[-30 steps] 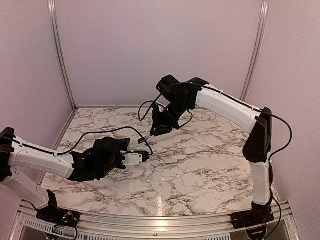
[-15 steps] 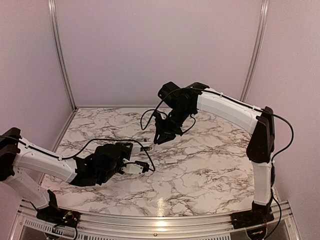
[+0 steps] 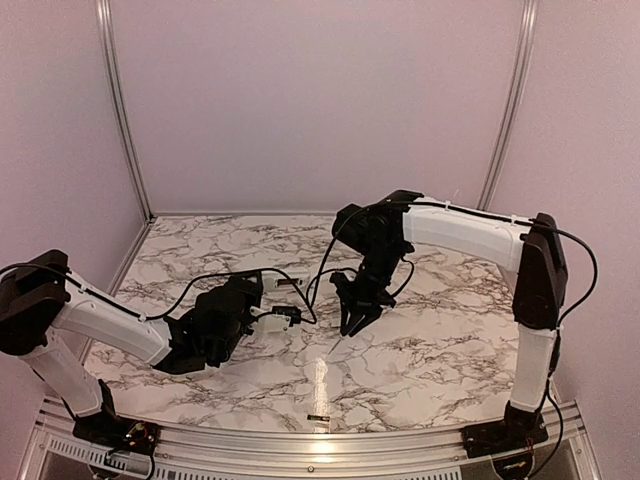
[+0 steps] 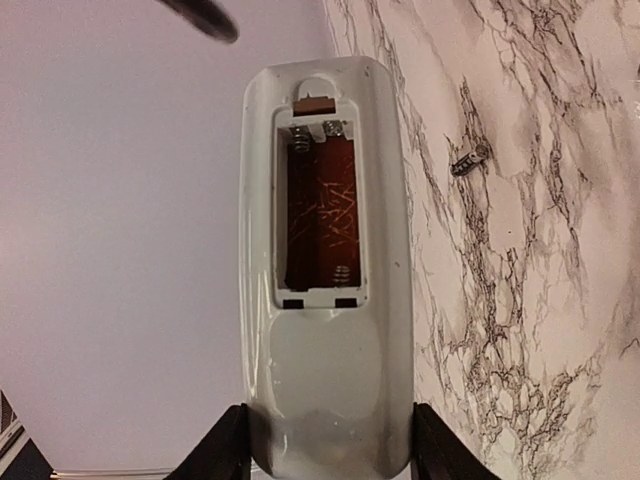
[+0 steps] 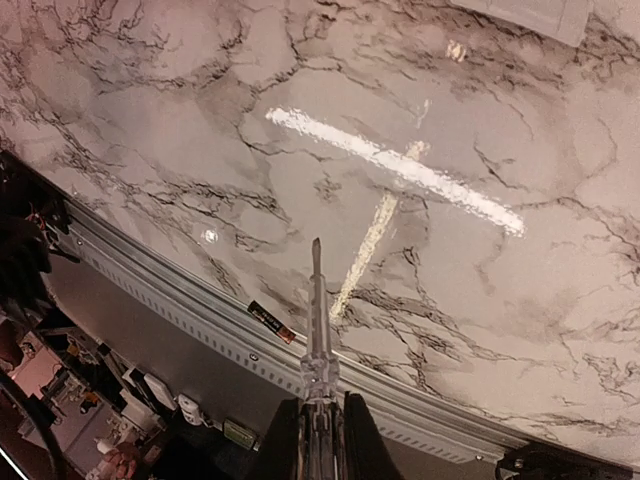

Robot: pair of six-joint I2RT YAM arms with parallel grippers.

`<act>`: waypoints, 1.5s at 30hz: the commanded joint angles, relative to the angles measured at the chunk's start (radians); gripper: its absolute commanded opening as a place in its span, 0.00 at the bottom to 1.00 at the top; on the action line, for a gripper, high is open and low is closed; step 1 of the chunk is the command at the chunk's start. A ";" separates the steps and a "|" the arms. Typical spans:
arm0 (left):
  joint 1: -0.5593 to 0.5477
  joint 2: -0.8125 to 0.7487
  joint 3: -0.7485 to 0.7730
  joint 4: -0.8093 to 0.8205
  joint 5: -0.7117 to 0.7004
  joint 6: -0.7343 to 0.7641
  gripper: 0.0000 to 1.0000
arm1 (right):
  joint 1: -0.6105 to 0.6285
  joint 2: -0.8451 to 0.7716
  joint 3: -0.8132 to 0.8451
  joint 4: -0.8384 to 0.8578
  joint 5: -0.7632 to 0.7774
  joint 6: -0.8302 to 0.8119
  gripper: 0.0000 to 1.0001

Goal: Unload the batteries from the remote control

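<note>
Marble table, left gripper clamping remote control, right gripper pinching thin tool, battery nearby

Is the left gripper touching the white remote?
Touching. In the left wrist view, the left gripper squeezes the remote from both sides.

Table top: white marble pattern, grey veining, glossy. Bright glare streak lay near front edge. Walls: plain pale lilac, on three sides. Aluminium upright stood at each rear corner. Perforated aluminium rail ran along near edge, small dark battery at it. Slim clear pointed tool hung tip-down close over marble; contact not determinable. Small flat white plate lay on marble, only partly seen. Loose wiring and electronics sat below rail, blurred.
</note>
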 commanded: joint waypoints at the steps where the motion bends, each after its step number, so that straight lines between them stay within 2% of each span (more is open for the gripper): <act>1: 0.010 0.001 0.023 0.119 -0.078 -0.066 0.00 | -0.002 -0.067 -0.048 -0.113 -0.008 -0.016 0.00; 5: 0.013 -0.001 0.050 0.027 -0.063 -0.135 0.00 | -0.021 -0.058 0.008 -0.111 0.082 0.000 0.00; 8: 0.013 0.006 0.084 -0.051 -0.058 -0.215 0.00 | -0.036 -0.021 0.128 -0.100 0.177 0.023 0.00; 12: 0.013 -0.010 0.175 -0.331 0.009 -0.438 0.00 | -0.051 -0.020 0.222 0.006 0.264 0.052 0.00; 17: 0.016 -0.053 0.227 -0.565 0.093 -0.646 0.00 | -0.077 -0.089 0.165 0.156 0.323 0.096 0.00; 25: 0.049 -0.119 0.305 -0.884 0.321 -0.967 0.00 | -0.082 -0.197 0.018 0.323 0.438 0.131 0.00; 31: 0.053 -0.139 0.316 -0.944 0.471 -1.191 0.00 | -0.082 -0.285 -0.158 0.537 0.467 0.140 0.00; 37: 0.053 -0.134 0.286 -0.939 0.538 -1.332 0.00 | -0.080 -0.336 -0.238 0.655 0.488 0.123 0.00; 45: 0.054 -0.115 0.225 -0.891 0.569 -1.539 0.00 | -0.073 -0.465 -0.321 0.801 0.605 0.086 0.00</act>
